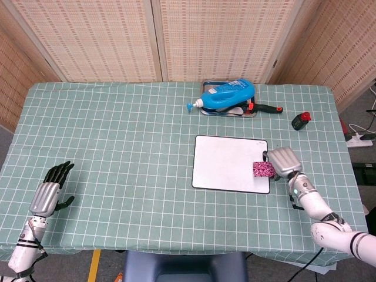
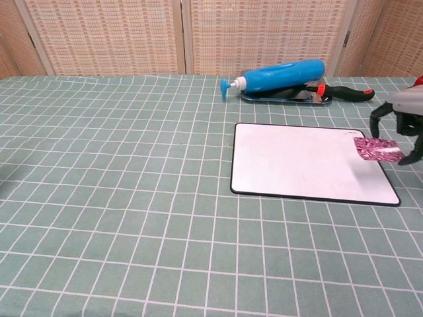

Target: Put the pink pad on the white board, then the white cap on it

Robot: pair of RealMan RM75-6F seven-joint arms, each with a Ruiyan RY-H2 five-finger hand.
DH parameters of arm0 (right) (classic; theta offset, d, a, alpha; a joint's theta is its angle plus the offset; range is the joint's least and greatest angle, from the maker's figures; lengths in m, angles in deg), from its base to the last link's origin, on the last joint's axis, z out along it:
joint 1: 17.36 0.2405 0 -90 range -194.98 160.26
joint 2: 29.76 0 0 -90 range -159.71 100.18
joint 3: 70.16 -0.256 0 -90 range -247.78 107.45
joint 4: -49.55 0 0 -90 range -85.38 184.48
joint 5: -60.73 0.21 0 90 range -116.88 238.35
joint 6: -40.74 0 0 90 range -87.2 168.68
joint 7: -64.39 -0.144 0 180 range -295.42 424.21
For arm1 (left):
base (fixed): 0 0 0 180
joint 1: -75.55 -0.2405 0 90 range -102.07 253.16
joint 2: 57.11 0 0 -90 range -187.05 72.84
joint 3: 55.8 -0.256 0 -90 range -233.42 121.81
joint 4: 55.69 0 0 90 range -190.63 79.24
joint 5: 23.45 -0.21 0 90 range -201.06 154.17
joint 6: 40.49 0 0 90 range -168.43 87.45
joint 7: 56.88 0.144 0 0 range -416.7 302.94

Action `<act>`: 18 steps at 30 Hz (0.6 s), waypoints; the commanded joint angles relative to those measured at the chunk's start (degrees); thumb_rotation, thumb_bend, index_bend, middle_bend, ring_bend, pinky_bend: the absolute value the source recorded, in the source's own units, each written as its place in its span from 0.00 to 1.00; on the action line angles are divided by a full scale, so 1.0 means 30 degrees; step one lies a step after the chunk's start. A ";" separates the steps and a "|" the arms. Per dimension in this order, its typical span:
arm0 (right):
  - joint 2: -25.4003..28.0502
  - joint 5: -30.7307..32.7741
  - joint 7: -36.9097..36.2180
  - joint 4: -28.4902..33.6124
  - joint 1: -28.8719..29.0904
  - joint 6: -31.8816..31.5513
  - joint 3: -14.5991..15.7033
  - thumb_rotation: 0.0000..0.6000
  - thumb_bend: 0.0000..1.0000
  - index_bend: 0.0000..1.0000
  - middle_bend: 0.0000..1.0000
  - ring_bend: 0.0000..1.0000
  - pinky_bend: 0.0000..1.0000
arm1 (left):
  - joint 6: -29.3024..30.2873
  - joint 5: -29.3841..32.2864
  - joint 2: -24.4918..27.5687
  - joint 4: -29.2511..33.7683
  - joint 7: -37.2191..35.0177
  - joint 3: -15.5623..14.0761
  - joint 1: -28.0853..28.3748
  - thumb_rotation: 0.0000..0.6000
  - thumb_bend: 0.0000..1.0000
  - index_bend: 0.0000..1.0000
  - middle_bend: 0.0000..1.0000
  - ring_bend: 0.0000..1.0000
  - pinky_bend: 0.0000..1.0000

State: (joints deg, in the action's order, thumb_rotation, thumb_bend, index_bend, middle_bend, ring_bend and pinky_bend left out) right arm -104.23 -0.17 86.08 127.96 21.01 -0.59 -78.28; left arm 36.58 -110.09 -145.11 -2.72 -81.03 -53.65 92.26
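left hand [image 1: 49,192] flat, right hand [image 1: 282,161] apparently clasping

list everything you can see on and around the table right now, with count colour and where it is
pink pad: one, pink patterned, held over the right edge of the board
white board: one, white with a dark rim, flat on the table right of centre
white cap: not visible now in either view
blue bottle: one, blue, lying on its side on the tray at the far edge
metal tray: one, silver, far edge of the table
tool handle: one, black and red, beside the tray on its right
small bottle: one, dark with a red top, far right
tablecloth: one, green with a white grid, covering the table
left hand: held just above the table near the front left corner, fingers apart, holding nothing
right hand: holds the pink pad at the board's right edge
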 commanded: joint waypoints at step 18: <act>-0.3533 0.7890 0.4360 -0.1832 0.5323 0.0738 0.0213 1.00 0.13 0.45 0.97 0.98 1.00 | -0.0360 0.0117 0.0384 0.0084 -0.1192 0.0127 0.0161 1.00 0.22 0.00 0.00 0.00 0.00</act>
State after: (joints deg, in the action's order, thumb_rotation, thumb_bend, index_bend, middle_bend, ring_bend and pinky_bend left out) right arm -114.06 22.29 97.97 123.46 36.22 1.97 -78.67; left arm 35.52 -109.73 -143.98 -2.48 -84.59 -53.25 92.73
